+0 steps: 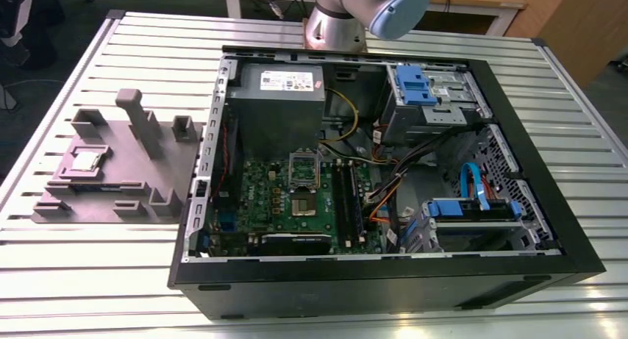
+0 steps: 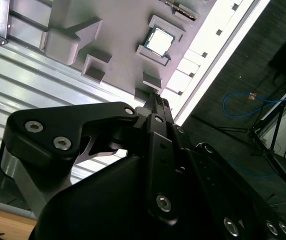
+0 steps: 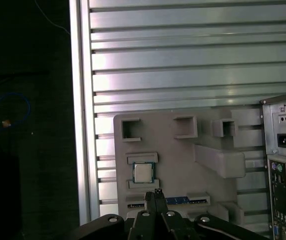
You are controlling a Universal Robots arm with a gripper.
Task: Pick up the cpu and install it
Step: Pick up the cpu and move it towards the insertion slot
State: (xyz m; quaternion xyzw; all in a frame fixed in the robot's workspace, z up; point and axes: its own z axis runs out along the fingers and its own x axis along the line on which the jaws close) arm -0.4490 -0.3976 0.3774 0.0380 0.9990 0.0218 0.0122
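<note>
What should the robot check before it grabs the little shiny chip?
1. Chip sitting in its place: ok. The chip lies flat in a pocket of the grey holder.
2. Gripper empty: ok. The gripper holds nothing.
3. Fingers open for a grab: not ok. They are shut together.
4. Gripper at the chip: not ok. It hangs above the holder, apart from the chip.
5. Computer case open: ok. The computer case has its side off, and the green board shows inside.
6. Socket on the board ready for the chip: ok. It is open and empty.
</note>
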